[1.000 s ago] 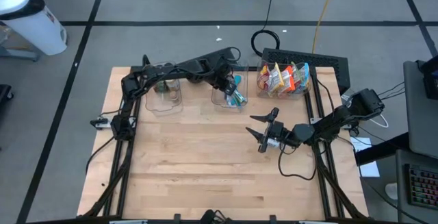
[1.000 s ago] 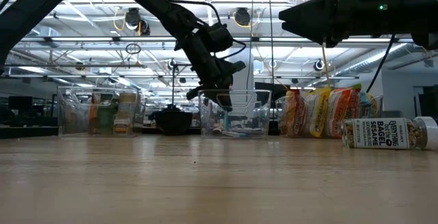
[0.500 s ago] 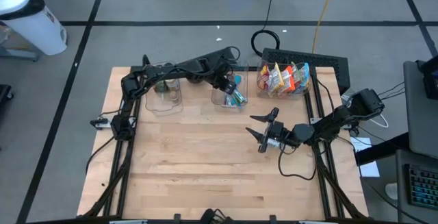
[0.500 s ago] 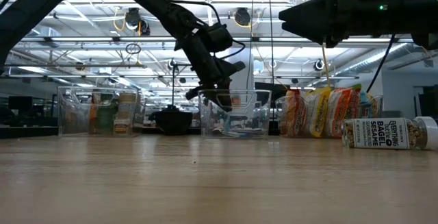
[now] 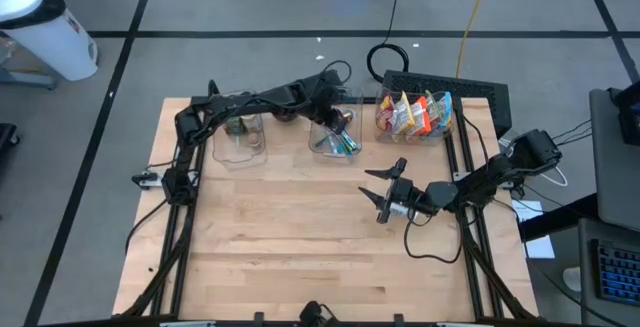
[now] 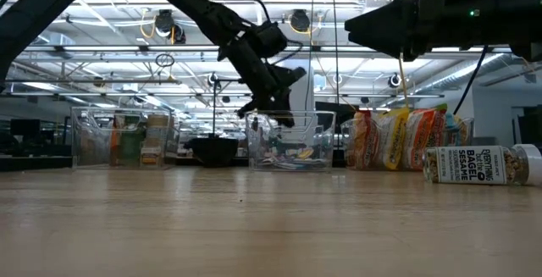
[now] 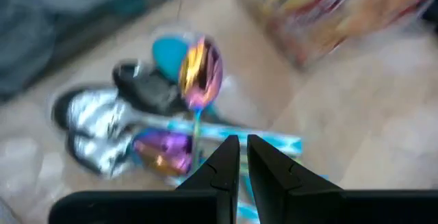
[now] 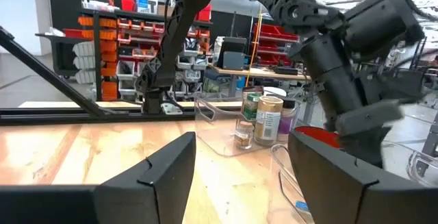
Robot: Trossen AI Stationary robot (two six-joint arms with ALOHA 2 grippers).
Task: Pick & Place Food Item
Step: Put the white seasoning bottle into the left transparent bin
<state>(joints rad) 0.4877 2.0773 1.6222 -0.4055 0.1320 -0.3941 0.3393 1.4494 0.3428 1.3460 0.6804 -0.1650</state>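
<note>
Hovering over the middle clear bin (image 5: 335,137) of plastic spoons (image 7: 168,148), the left gripper (image 7: 239,157) shows fingers nearly together and empty, while the right gripper (image 5: 385,189) waits, fingers spread, above the table (image 5: 290,257).

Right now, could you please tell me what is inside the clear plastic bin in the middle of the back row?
The clear plastic bin holds plastic spoons: iridescent, silver, black and teal bowls, with light-blue handles. The left hand hovers just above them and covers part of the handles.

Colourful plastic spoons (image 7: 198,70), heaped in middle clear bin (image 5: 322,145)
</note>
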